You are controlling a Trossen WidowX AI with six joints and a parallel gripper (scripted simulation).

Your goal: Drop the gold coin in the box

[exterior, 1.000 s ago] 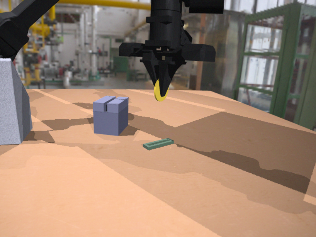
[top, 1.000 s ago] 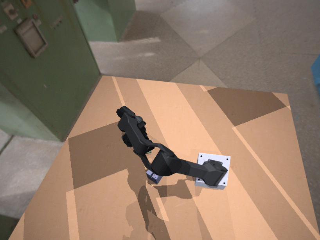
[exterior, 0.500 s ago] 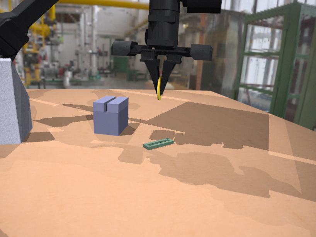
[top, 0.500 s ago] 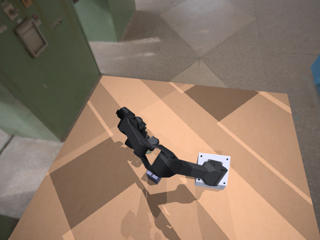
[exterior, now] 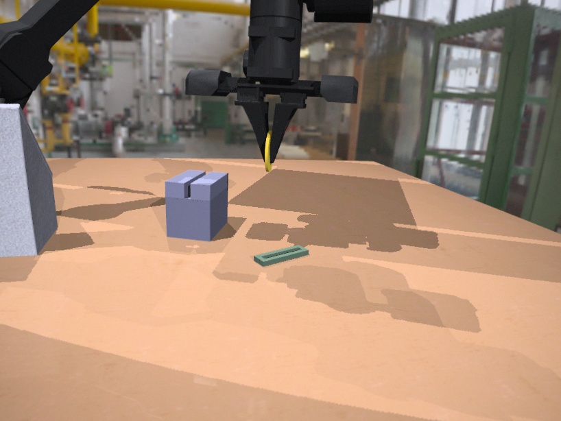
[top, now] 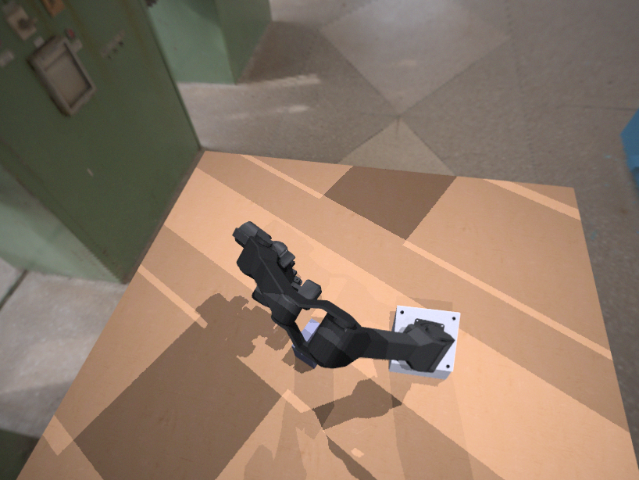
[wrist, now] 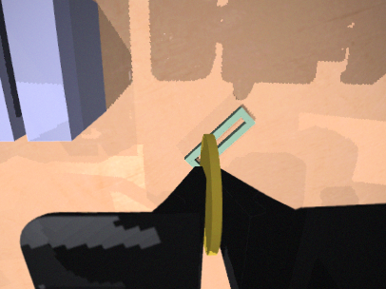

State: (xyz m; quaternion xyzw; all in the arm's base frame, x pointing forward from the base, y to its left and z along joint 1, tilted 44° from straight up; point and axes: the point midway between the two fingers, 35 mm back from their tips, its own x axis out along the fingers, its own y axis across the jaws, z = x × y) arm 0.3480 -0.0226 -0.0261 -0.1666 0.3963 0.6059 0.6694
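My gripper [exterior: 269,151] [wrist: 204,175] is shut on the thin gold coin [exterior: 268,162] [wrist: 211,198]. It holds the coin on edge, hanging from the fingertips well above the table. The grey box [exterior: 195,212] [wrist: 38,93] stands to the left of the gripper in the exterior view, and the narrow slot [exterior: 188,185] in its lid faces up. In the top view only a corner of the box [top: 311,328] shows under the arm. The dark-green holder [exterior: 280,254] [wrist: 192,160] lies empty on the table, below and in front of the coin.
The arm's white base mount [top: 428,315] [exterior: 18,181] stands near the box. The wooden table [exterior: 317,339] carries patchy shadows. A green cabinet [top: 77,129] stands beyond the table's far left edge.
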